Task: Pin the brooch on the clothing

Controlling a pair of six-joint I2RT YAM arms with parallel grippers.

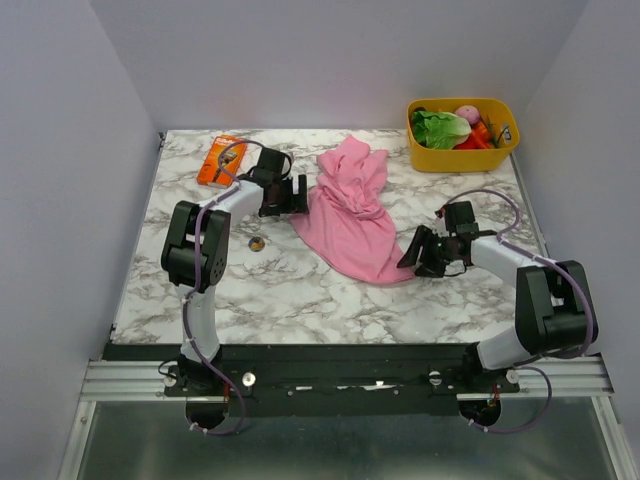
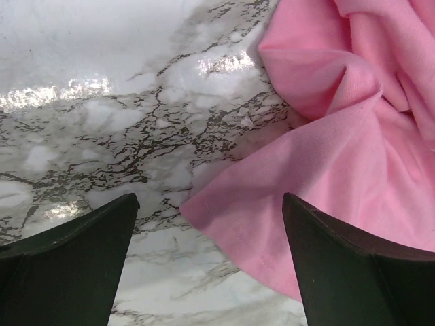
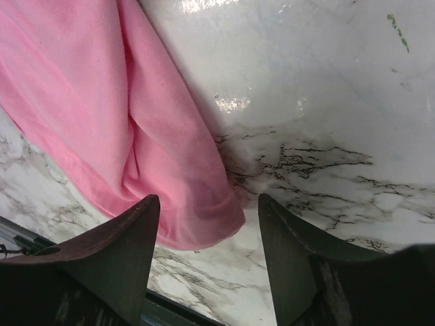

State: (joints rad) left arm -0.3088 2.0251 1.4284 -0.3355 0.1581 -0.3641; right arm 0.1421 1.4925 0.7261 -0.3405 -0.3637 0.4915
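The pink T-shirt (image 1: 352, 212) lies crumpled on the marble table, mid-back. The brooch (image 1: 257, 243), a tiny dark golden disc, lies on the table left of the shirt. My left gripper (image 1: 300, 195) is open and empty at the shirt's left edge; its wrist view shows a hemmed pink corner (image 2: 326, 176) between the open fingers. My right gripper (image 1: 410, 258) is open and empty at the shirt's lower right corner, with the rounded pink fold (image 3: 197, 204) just ahead of its fingers. The brooch is out of both wrist views.
An orange rectangular package (image 1: 221, 159) lies at the back left, behind the left gripper. A yellow bin (image 1: 462, 152) with lettuce and other toy food stands at the back right. The white walls enclose the table on three sides.
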